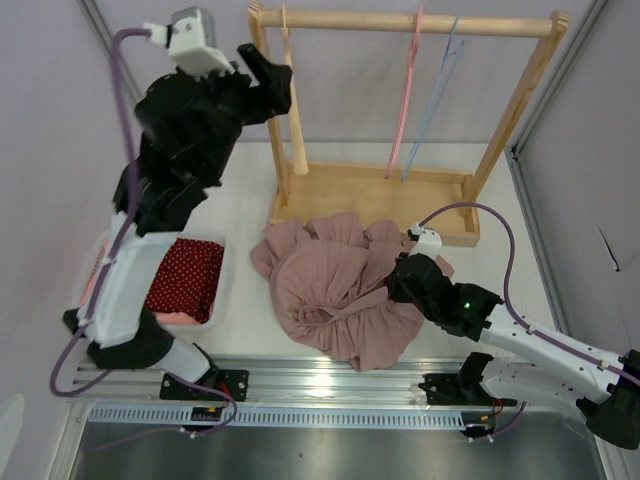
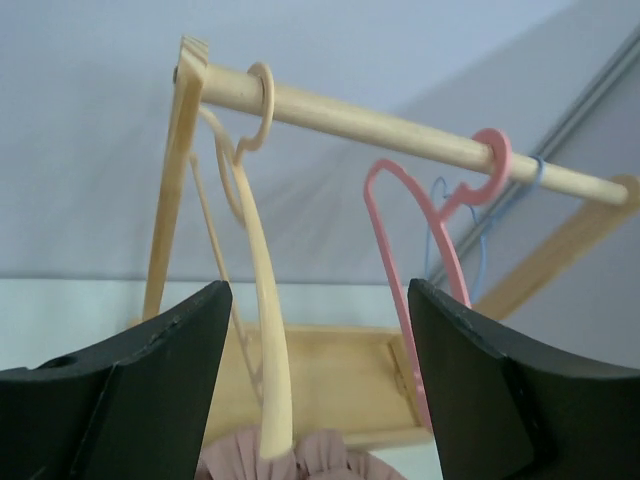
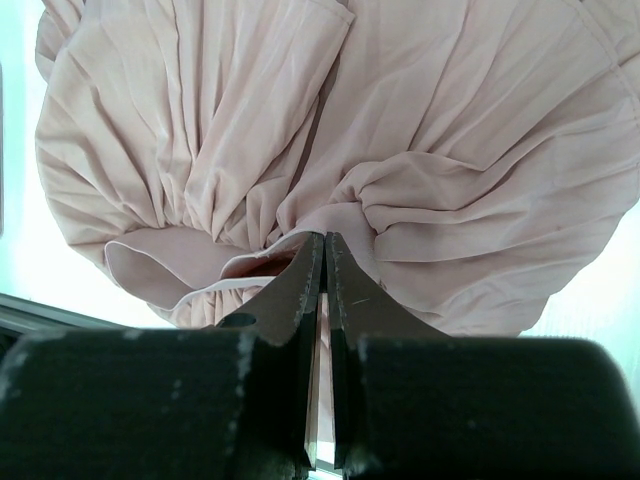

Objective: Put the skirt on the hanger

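Skirt (image 1: pixel 330 290) folds hide the right pincer (image 1: pixel 392 284) tips, clamped on fabric.

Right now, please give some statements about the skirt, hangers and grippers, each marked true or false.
1. The skirt already hangs from the rod. False: it lies on the table before the rack.
2. Three hangers hang on the rod. True.
3. The left gripper is shut on the cream hanger. False: its jaws are open, the hanger seen between them, untouched.
4. The right gripper is shut on the skirt. True.
5. The bin holds red cloth. True.
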Available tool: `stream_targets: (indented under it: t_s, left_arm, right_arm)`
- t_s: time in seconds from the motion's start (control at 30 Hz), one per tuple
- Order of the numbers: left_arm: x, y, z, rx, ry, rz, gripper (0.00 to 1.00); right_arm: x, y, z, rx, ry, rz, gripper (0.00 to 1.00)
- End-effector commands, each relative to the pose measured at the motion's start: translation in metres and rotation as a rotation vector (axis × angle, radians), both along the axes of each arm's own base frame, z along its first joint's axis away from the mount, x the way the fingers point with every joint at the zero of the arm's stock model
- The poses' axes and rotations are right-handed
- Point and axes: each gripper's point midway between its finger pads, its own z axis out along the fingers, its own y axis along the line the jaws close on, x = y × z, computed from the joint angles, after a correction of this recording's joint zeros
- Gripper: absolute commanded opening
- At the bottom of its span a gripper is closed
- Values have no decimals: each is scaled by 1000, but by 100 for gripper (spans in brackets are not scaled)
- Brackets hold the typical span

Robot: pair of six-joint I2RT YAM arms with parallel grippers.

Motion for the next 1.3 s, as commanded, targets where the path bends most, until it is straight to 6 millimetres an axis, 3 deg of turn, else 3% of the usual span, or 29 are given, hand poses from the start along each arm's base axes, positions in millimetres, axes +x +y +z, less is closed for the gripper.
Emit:
stream_targets:
  t_s: [0.0,0.03,0.17,0.3,0.7,1.07,1.27]
  left_arm:
    - [47,-12,-33,155,86,94,77]
    - [48,-9,-19,138,56,101,78]
    - [72,-25,-34,184,62,94,77]
    - [85,-27,-46,227,74,133,77]
    - [105,-35,-87,318,158,155,74]
    - [119,-34,-111,363,207,182,67]
    - [121,-35,-114,379,209,181,52]
  right_arm:
    - [2,1,4,23,-8,-15,0]
    - [3,2,4,25,-10,-15,0]
    - [3,2,2,17,-9,-12,0]
    - [4,2,-1,7,-8,-11,0]
    - [5,2,-9,2,5,-10,0]
    - [6,2,-11,1,7,-9,0]
    - [6,2,-14,-1,12,-7,0]
